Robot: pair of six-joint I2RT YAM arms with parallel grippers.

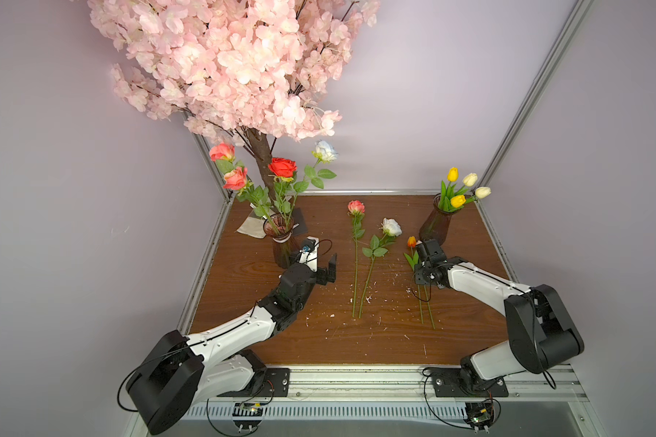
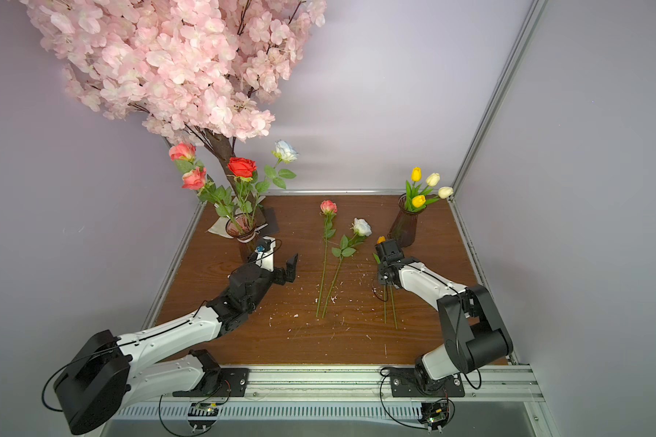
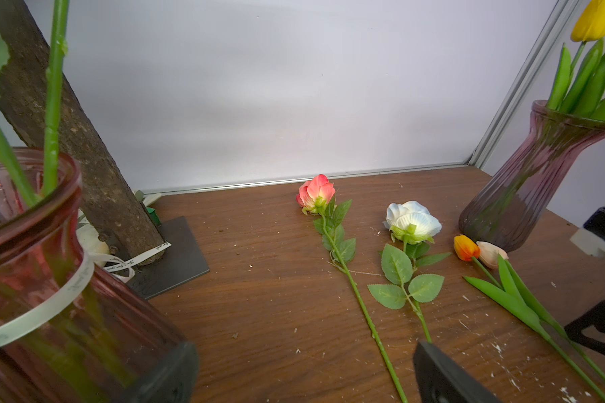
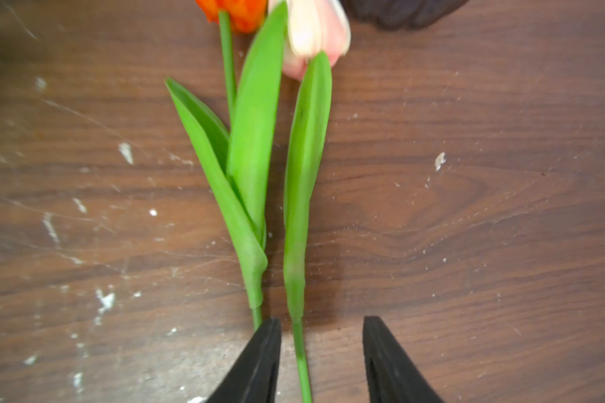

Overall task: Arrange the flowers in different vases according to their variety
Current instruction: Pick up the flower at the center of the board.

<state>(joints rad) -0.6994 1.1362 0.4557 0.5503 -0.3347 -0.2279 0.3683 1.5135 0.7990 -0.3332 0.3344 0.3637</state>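
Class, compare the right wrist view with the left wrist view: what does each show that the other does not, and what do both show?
Only the right wrist view shows how the right gripper stands: jaws apart, straddling the stem of the pale pink tulip. Only the left wrist view shows a coral rose and a white rose lying on the table, the banded vase and the tree trunk. Both show the pale pink tulip lying beside the orange tulip on that table.

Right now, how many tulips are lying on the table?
2. The orange tulip and the pale pink tulip lie side by side near the tulip vase, stems under the right pincer.
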